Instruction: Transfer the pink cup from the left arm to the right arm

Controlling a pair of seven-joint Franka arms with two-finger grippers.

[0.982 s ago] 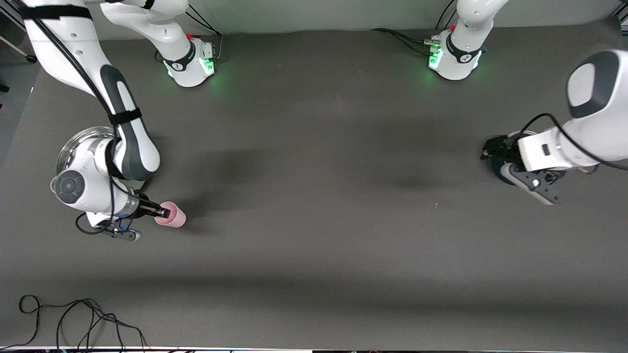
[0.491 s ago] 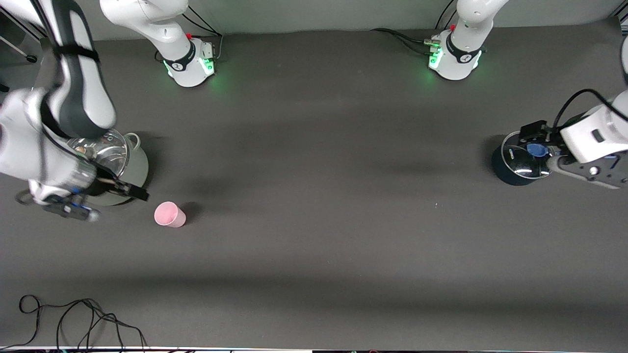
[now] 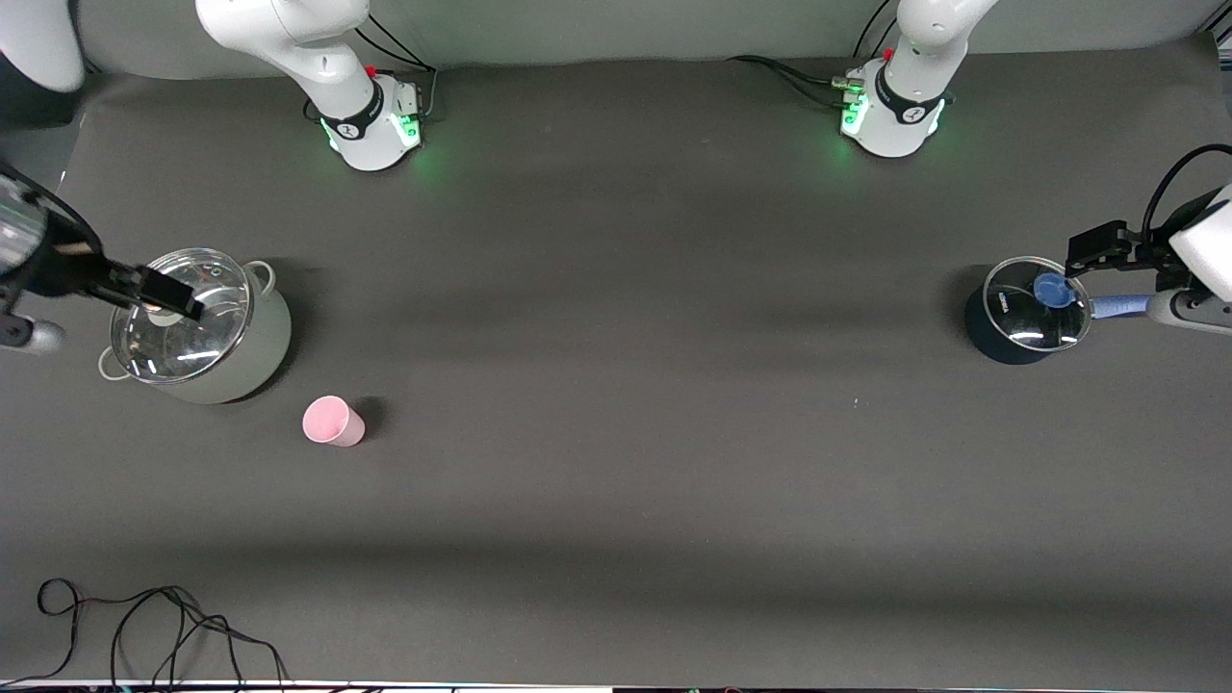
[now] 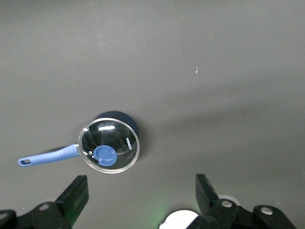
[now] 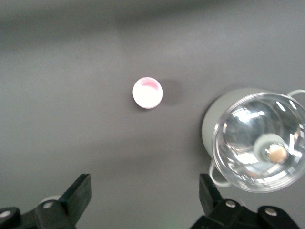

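**Pink cup left alone on the desk**

Since it is small, thin plastic, the pink cup (image 3: 333, 422) is judged to be light, a bit slippery and easy to squash or tip. A soft pinch across its side wall, near the rim, would likely be best. It is seen standing on the dark desk (image 3: 616, 500), nearer the front camera than the grey pot (image 3: 197, 327) with the glass lid, toward the right arm's end.

The right end effector (image 3: 168, 292) is held over that pot, its fingers (image 5: 78, 195) spread wide, and nothing is gripped. The left end effector (image 3: 1097, 252) is held beside the blue pan (image 3: 1025, 310), spread wide too, and nothing is held.
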